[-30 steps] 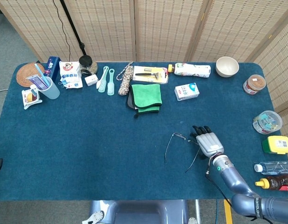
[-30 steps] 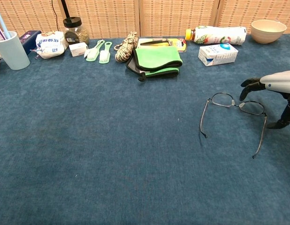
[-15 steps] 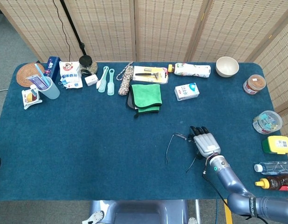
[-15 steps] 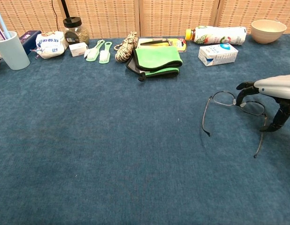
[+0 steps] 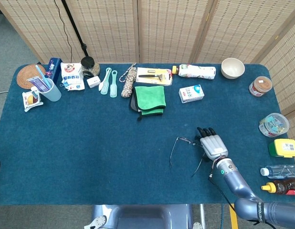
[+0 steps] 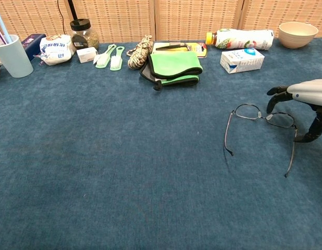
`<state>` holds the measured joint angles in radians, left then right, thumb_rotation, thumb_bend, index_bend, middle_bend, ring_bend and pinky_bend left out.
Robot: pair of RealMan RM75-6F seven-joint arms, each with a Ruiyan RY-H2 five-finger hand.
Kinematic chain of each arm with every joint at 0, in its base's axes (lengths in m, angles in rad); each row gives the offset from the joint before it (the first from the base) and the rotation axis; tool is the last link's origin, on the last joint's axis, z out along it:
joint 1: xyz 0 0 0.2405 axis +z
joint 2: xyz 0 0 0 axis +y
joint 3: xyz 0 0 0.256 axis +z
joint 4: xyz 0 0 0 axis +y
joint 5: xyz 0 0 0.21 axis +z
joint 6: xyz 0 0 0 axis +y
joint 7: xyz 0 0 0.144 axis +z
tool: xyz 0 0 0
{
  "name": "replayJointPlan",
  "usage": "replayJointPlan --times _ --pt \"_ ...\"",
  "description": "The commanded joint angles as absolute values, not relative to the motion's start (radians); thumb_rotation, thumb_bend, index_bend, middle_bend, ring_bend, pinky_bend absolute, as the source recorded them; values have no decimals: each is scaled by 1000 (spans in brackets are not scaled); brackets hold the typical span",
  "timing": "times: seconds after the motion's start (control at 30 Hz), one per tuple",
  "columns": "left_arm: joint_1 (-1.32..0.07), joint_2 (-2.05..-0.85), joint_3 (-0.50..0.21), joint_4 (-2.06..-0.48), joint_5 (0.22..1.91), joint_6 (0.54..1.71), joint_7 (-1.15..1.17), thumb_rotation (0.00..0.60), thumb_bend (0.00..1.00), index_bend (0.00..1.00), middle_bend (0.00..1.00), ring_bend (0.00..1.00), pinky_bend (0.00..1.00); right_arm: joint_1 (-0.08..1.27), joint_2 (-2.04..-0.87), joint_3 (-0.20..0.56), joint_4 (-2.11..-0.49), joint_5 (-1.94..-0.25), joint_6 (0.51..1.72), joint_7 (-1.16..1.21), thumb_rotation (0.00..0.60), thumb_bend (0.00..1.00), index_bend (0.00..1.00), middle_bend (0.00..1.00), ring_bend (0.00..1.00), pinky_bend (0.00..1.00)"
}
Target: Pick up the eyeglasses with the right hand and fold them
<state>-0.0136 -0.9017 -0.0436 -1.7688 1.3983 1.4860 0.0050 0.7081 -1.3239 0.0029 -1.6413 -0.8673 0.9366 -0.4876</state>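
Observation:
The thin wire eyeglasses (image 5: 184, 140) (image 6: 248, 111) lie unfolded on the blue table cloth, both temples stretched toward the near edge. My right hand (image 5: 212, 143) (image 6: 307, 94) hovers palm down over their right lens, its dark fingertips (image 6: 276, 92) curved down just above the frame. The thumb (image 6: 313, 133) points down beside the right temple. Nothing is held between fingers and thumb. The right lens is partly hidden under the hand in the head view. A dark fingertip of my left hand shows at the left edge of the head view.
A folded green cloth (image 5: 150, 98) and a small carton (image 5: 191, 93) lie behind the glasses. A bowl (image 5: 232, 67), a jar (image 5: 260, 86), a round tub (image 5: 273, 125), a yellow box (image 5: 283, 147) and bottles (image 5: 281, 171) line the right side.
My right hand first slid left onto the glasses' bridge, then drew back to the right. The glasses shifted slightly on the cloth and stay unfolded.

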Motion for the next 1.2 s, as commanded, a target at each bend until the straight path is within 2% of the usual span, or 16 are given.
replayJointPlan --times 0.03,0.67,0.9,1.2 --pt "-14 -902 -43 -1770 1400 1487 6 493 376 114 24 94 0 703 -1318 -1 -1644 -873 938 -489 600 274 216 0 0 0" --pt "-4 -891 -44 -1777 1396 1501 6 494 377 114 24 94 0 679 -1352 -5 -1595 -933 912 -452 600 274 215 0 0 0" --pt "-3 -891 -46 -1772 1392 1502 2 494 377 114 24 94 0 682 -1366 10 -1590 -940 910 -450 600 274 284 3 0 0" --pt "-2 -894 -46 -1768 1390 1500 0 495 376 114 24 94 0 702 -1379 38 -1580 -907 891 -456 600 276 363 55 0 0"
